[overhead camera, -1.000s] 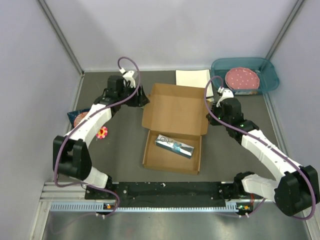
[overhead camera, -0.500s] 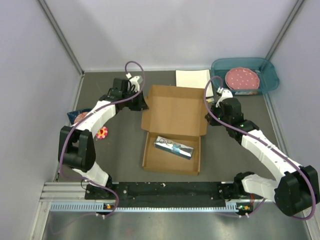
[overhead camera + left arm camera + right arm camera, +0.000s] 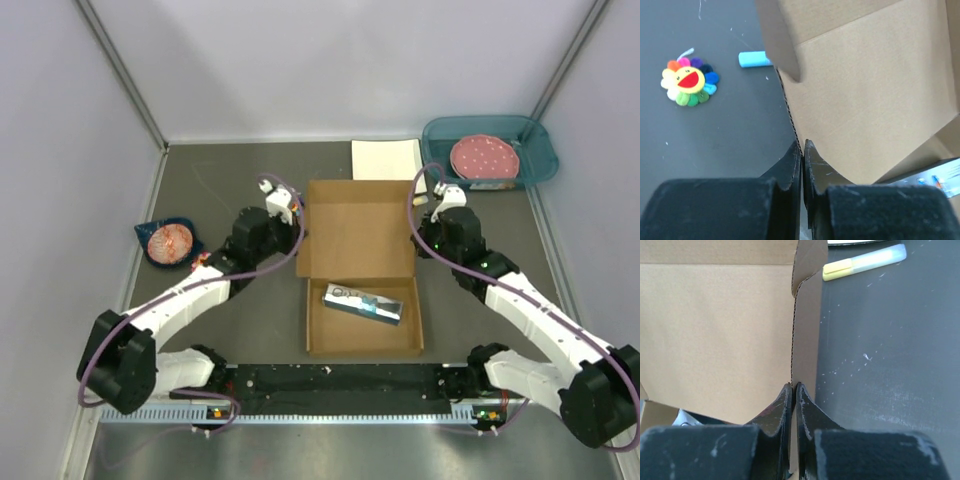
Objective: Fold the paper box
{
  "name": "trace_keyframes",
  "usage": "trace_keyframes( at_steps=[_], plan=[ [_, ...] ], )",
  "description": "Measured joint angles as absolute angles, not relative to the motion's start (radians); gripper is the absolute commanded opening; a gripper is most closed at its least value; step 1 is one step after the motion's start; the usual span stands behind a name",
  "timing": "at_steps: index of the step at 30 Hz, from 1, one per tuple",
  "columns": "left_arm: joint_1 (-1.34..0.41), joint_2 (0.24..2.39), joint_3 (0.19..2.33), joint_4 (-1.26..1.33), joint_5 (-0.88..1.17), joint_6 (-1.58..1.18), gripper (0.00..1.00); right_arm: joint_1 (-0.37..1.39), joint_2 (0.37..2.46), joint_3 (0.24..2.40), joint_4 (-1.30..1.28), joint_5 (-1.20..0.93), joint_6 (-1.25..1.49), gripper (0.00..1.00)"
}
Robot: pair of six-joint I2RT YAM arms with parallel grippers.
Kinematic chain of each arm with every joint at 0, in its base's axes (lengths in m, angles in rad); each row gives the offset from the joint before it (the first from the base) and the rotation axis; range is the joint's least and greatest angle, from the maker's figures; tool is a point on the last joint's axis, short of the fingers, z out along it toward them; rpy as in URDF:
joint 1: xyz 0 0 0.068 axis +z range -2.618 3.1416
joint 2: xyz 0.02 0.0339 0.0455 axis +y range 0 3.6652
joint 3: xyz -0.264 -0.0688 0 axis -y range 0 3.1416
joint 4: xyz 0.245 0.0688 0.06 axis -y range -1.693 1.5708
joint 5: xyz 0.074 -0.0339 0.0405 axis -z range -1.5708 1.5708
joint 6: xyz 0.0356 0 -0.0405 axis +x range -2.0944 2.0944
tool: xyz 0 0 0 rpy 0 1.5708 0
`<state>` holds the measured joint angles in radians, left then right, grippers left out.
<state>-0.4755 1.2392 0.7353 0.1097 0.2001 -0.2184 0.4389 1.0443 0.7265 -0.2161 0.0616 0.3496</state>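
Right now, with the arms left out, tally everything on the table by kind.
Brown paper box: 1
Packet inside it: 1
Plates: 2, the white square plate and the pink dotted plate
Teal tray: 1
Dark blue dish: 1
Pens: 2, the yellow highlighter and the light blue marker
Flower toy: 1
Total: 9

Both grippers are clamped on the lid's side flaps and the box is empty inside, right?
Not quite. The box is not empty: the top view shows a silvery packet lying in its tray. The left gripper and right gripper are clamped on the lid's side flaps, as you say.
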Motion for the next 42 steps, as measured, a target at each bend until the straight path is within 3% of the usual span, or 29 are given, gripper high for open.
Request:
trace_keyframes(
  at_steps=[6, 21, 36, 39, 40, 42],
  plan=[
    [-0.654, 1.173, 0.592, 0.31, -0.066, -0.151, 0.06, 0.493, 0.949, 0.627, -0.142, 0.173, 0.368, 0.0],
    [-0.7, 1.093, 0.331, 0.788, -0.305, 0.004, 0.05, 0.554, 0.859, 0.558, -0.09, 0.142, 0.383, 0.0],
    [-0.807, 1.309, 0.18, 1.333, -0.572, 0.047, 0.04, 0.633, 0.86, 0.49, 0.058, 0.177, 0.415, 0.0],
    [-0.814, 1.318, 0.179, 1.354, -0.582, 0.069, 0.04, 0.635, 0.863, 0.509, 0.02, 0.191, 0.411, 0.16],
    [-0.816, 1.319, 0.179, 1.355, -0.582, 0.078, 0.04, 0.636, 0.87, 0.532, -0.016, 0.19, 0.408, 0.26],
    [-0.822, 1.318, 0.179, 1.356, -0.581, 0.101, 0.05, 0.647, 0.902, 0.592, -0.127, 0.18, 0.397, 0.32]
  ],
)
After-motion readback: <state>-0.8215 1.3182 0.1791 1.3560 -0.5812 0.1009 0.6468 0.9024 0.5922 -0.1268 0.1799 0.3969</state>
